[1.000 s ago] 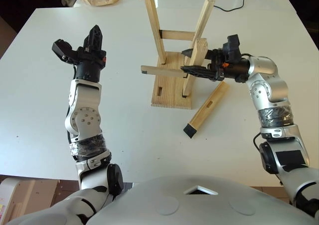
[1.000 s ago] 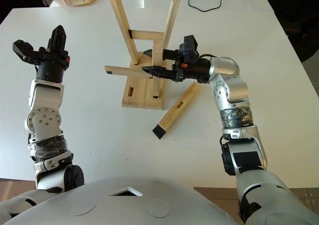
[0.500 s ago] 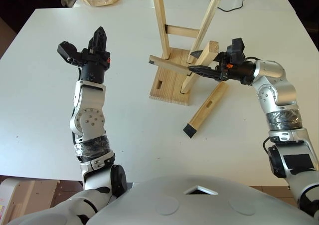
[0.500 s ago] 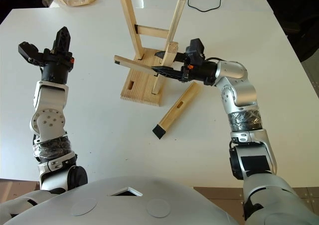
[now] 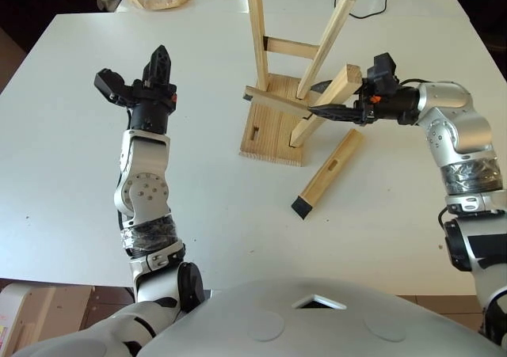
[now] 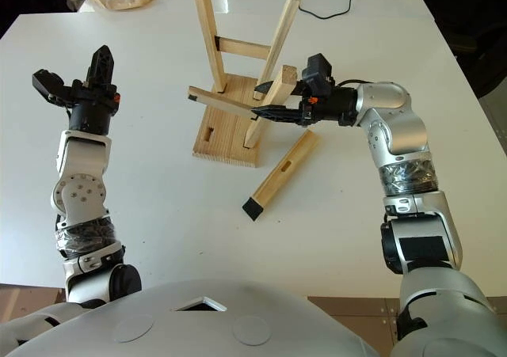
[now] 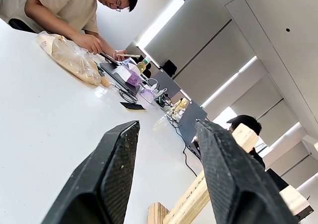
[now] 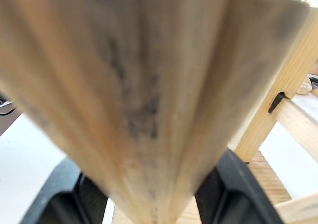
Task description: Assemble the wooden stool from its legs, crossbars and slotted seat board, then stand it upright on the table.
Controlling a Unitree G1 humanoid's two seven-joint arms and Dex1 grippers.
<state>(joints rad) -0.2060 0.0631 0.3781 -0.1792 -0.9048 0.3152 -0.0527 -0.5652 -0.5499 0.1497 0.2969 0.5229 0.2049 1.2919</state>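
Your right gripper (image 5: pixel 314 100) is clamped on the tilted leg (image 5: pixel 342 80), whose foot rests on the slotted seat board (image 5: pixel 277 145) lying flat mid-table (image 5: pixel 63 175). 2 upright legs (image 5: pixel 257 32) stand in that board, joined by 1 crossbar (image 5: pixel 291 50). A second crossbar (image 5: pixel 269 102) meets the held leg. A loose leg (image 5: pixel 326 173) lies just beside the board. Your left gripper (image 5: pixel 133 76) hangs raised well apart, fingers partly open, holding nothing.

Left end effector (image 5: pixel 131 71) partly open; right (image 5: pixel 320 98) clenched.
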